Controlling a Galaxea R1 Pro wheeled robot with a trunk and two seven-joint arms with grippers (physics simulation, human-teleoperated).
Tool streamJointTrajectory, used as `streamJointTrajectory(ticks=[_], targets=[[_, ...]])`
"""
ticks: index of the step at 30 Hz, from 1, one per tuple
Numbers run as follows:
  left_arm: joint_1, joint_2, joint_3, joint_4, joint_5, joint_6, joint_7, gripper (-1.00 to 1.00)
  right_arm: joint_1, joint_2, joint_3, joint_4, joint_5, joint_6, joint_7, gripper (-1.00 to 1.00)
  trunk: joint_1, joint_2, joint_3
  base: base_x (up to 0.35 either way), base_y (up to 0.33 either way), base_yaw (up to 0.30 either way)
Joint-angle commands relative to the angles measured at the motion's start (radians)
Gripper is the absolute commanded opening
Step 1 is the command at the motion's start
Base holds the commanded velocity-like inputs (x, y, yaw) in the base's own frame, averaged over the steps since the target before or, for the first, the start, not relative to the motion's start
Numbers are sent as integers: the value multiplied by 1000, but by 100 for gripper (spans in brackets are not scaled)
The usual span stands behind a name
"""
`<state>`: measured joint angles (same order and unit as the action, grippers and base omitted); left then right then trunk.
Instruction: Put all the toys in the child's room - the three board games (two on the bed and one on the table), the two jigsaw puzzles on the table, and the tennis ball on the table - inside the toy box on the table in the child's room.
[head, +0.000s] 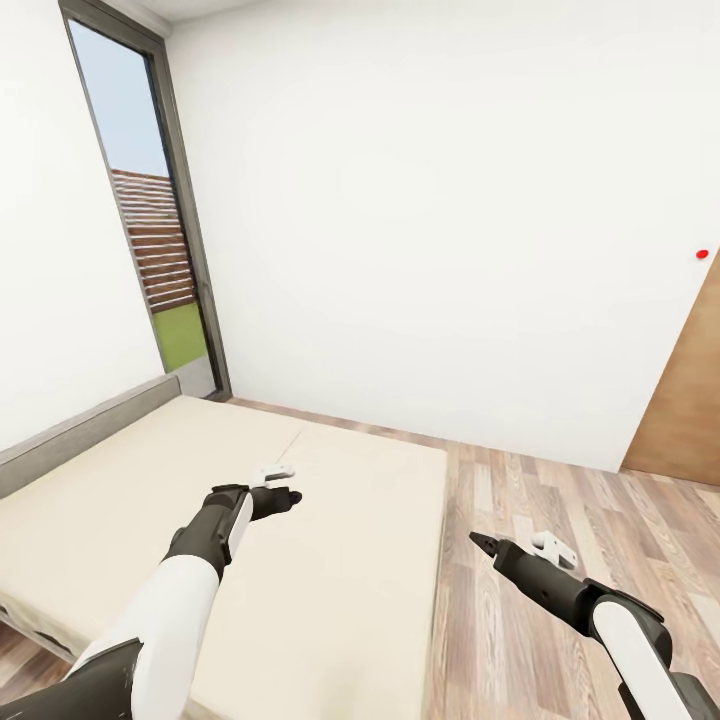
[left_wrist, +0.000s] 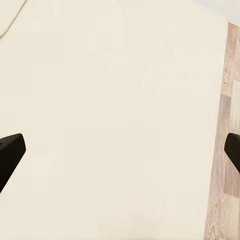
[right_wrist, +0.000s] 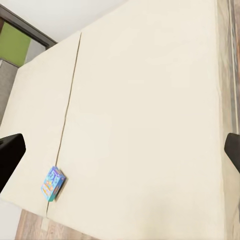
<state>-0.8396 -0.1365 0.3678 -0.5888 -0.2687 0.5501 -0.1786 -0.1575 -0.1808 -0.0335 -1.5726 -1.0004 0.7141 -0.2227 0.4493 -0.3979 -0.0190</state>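
Apparently early in the task, we hover both empty claws, spread wide, left gripper (head: 290, 495) over the bed and right gripper (head: 478, 541) over the floor beside it, while the small blue board game (right_wrist: 53, 183) lies near one mattress corner, unpicked.

The beige mattress cover of the bed (left_wrist: 115, 120) is lying broad and smooth under the left gripper (left_wrist: 120, 155), whose two dark fingertips (left_wrist: 11, 150) are standing wide apart. Wooden floor (left_wrist: 227, 125) is running along the bed's one straight edge.
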Motion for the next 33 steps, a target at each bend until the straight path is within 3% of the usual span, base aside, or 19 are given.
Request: streamJointTrajectory(ticks=[1,25,33], targets=[[-1,-2,8,-2,-11,4,-9,100,-1,0,0,-1,-10,3,-9,100,1,-2,-2,4,3,0],[-1,-2,8,-2,-11,4,-9,100,-1,0,0,-1,-11,4,-9,100,1,-2,-2,14,12,-1],[-1,-1,8,-2,-11,4,-9,100,-1,0,0,-1,-11,4,-9,100,1,-2,-2,105,69,-112]])
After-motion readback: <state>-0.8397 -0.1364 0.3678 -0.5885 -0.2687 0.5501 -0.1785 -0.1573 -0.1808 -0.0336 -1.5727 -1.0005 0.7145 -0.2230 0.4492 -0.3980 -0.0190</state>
